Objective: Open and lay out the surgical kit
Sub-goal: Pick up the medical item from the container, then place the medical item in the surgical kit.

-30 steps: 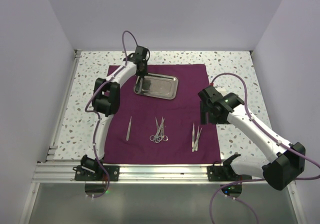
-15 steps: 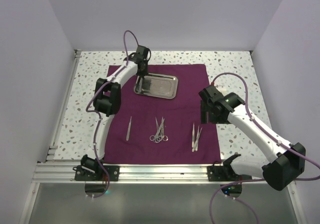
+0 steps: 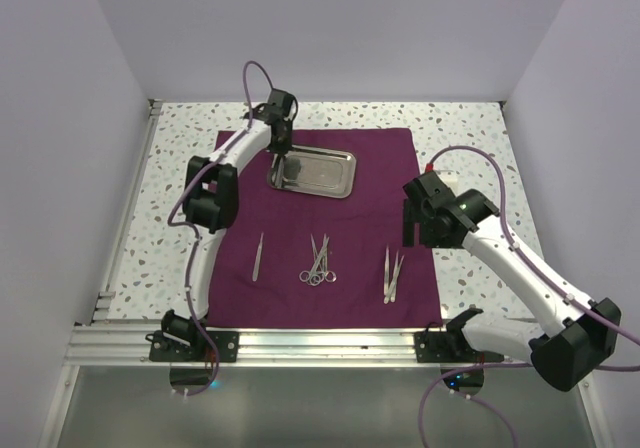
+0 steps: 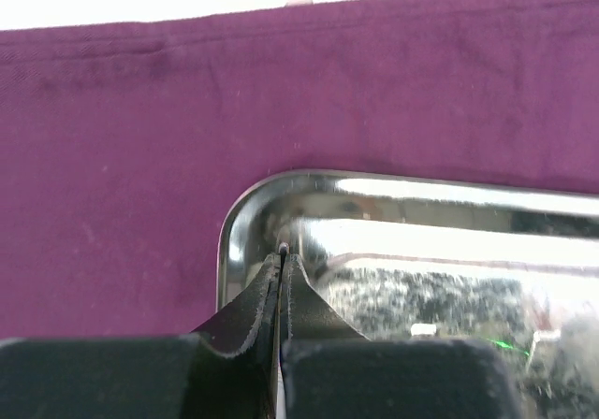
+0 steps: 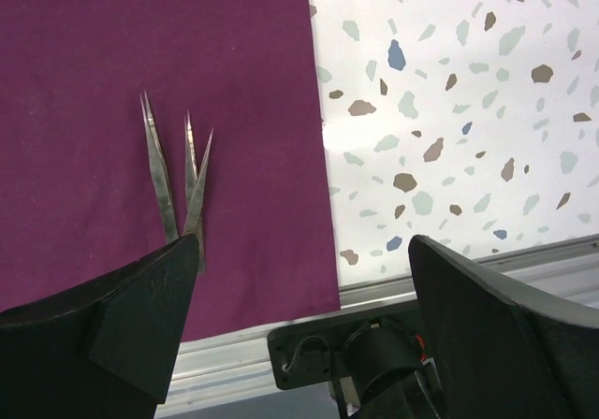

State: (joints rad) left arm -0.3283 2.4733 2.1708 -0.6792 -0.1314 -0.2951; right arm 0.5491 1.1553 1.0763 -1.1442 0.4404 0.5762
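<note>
The dark purple cloth (image 3: 370, 198) lies spread flat on the table. The steel tray (image 3: 322, 172) sits on its far part. One pair of tweezers (image 3: 257, 256), ring-handled scissors (image 3: 319, 261) and more tweezers (image 3: 392, 273) lie in a row on the near part. My left gripper (image 3: 281, 158) is shut, its tips (image 4: 283, 249) down at the tray's (image 4: 421, 251) left inner corner; I cannot tell if anything is pinched. My right gripper (image 3: 415, 230) is wide open and empty above the cloth's right edge (image 5: 304, 241), with the tweezers (image 5: 178, 180) to its left.
Speckled terrazzo table (image 3: 470, 138) surrounds the cloth on the left, far and right sides. An aluminium rail (image 3: 300, 343) with the arm bases runs along the near edge and shows in the right wrist view (image 5: 234, 353). White walls close in the sides and back.
My left gripper has shifted slightly left at the tray's left end. My right arm has drifted a little to the right. The instruments have not moved.
</note>
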